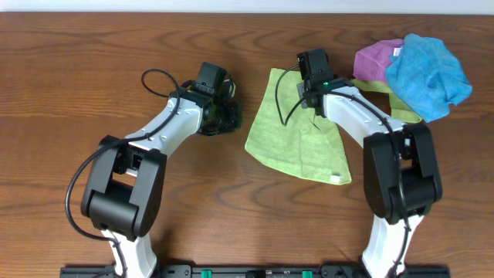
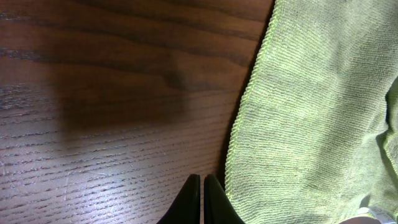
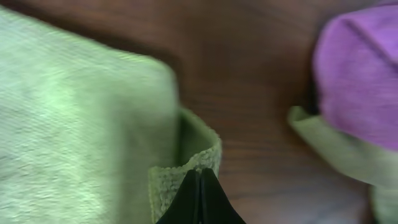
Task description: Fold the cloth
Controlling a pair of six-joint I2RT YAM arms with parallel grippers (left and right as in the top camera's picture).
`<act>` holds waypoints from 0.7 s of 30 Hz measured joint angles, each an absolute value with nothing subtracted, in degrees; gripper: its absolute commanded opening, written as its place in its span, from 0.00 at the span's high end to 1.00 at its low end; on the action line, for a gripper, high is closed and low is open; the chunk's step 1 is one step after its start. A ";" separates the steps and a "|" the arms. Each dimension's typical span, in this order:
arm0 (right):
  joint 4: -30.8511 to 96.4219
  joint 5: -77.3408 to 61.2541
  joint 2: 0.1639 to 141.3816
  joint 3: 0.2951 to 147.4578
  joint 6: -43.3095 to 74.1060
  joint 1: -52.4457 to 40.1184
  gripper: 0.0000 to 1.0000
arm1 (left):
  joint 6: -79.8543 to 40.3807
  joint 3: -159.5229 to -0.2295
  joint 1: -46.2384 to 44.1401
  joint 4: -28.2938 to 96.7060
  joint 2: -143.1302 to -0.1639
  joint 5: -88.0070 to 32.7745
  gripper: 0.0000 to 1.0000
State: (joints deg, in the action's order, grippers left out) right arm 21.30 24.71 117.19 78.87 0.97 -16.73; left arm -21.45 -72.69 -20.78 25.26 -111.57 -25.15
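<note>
The lime-green cloth [image 1: 297, 143] lies partly spread at the table's middle, with its white tag [image 1: 336, 179] at the near right corner. My right gripper [image 1: 312, 99] is at the cloth's far right part. In the right wrist view its fingers [image 3: 200, 180] are shut on a curled-up corner of the cloth [image 3: 74, 112]. My left gripper [image 1: 231, 116] is just left of the cloth's left edge. In the left wrist view its fingers [image 2: 202, 183] are shut and empty, over bare wood beside the cloth's hem [image 2: 311, 124].
A purple cloth [image 1: 374, 60] and a bright blue cloth [image 1: 428, 73] are heaped at the far right, over a yellow-green cloth that shows only as strips [image 1: 405, 112]. The purple cloth [image 3: 360, 81] and a strip [image 3: 336, 155] lie just right of my right gripper.
</note>
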 measured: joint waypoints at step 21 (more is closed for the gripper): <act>24.40 45.30 115.02 79.02 0.80 -9.45 0.49 | -21.45 -72.69 -20.78 25.26 -111.57 -25.98 0.94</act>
State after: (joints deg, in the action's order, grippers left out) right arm 24.40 45.30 115.02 79.02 0.80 -9.45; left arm -21.45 -72.69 -20.78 25.26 -111.57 -25.98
